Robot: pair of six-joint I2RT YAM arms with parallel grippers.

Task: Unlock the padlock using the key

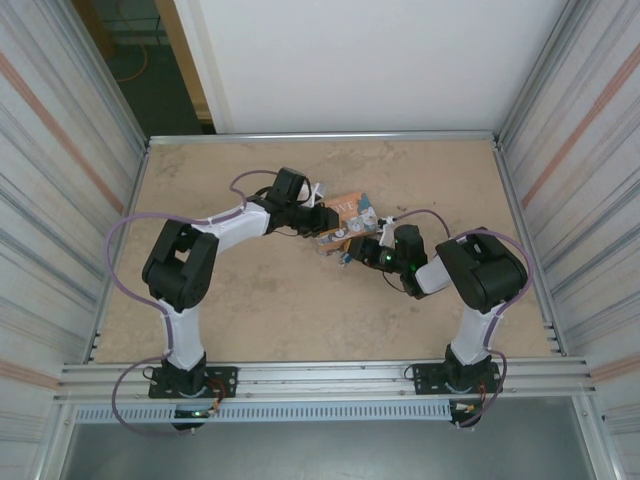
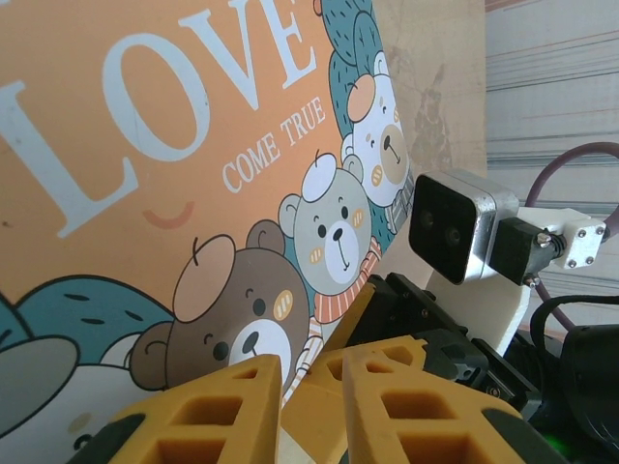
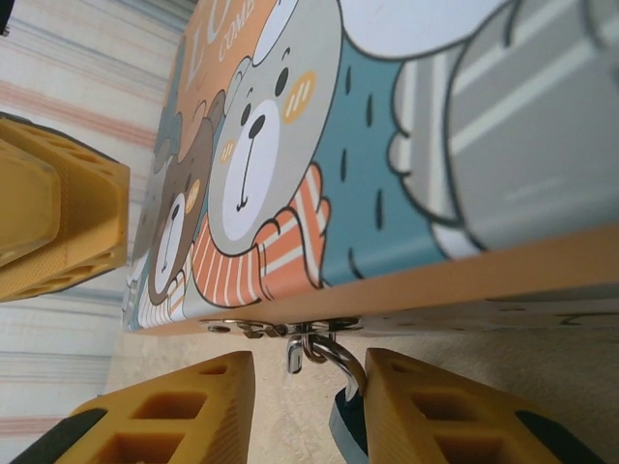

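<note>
Two arms on one table (image 1: 300, 320): left arm (image 1: 180, 265) at lower left, right arm (image 1: 485, 270) at lower right. Two grippers near the overhead frame's middle: left gripper (image 1: 320, 216), right gripper (image 1: 356, 250). Two yellow fingers (image 2: 387, 406) apiece. One orange tin (image 1: 347, 210). Four bear faces (image 2: 334, 232) on its lid. One padlock (image 3: 345, 430), bottom centre of the right wrist view.
</note>
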